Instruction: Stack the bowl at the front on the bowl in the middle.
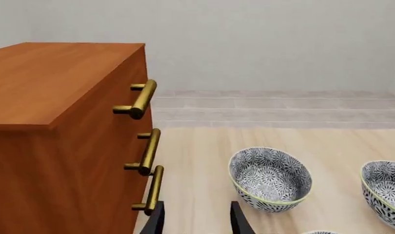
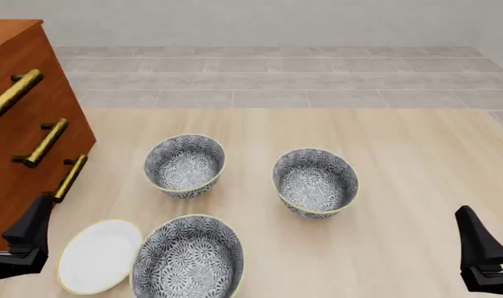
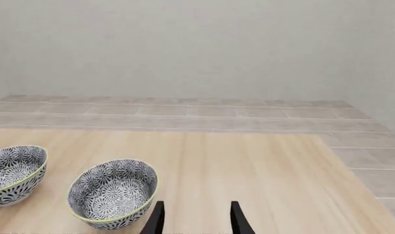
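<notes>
Nearest, the front bowl (image 2: 187, 261) sits empty, like the middle bowl (image 2: 184, 165); both arms' jaws gape, holding nothing.

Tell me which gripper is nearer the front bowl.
Left. The left gripper sits just beyond the white plate that lies beside the front bowl. The right gripper is far across the table on the bowl's other side.
</notes>
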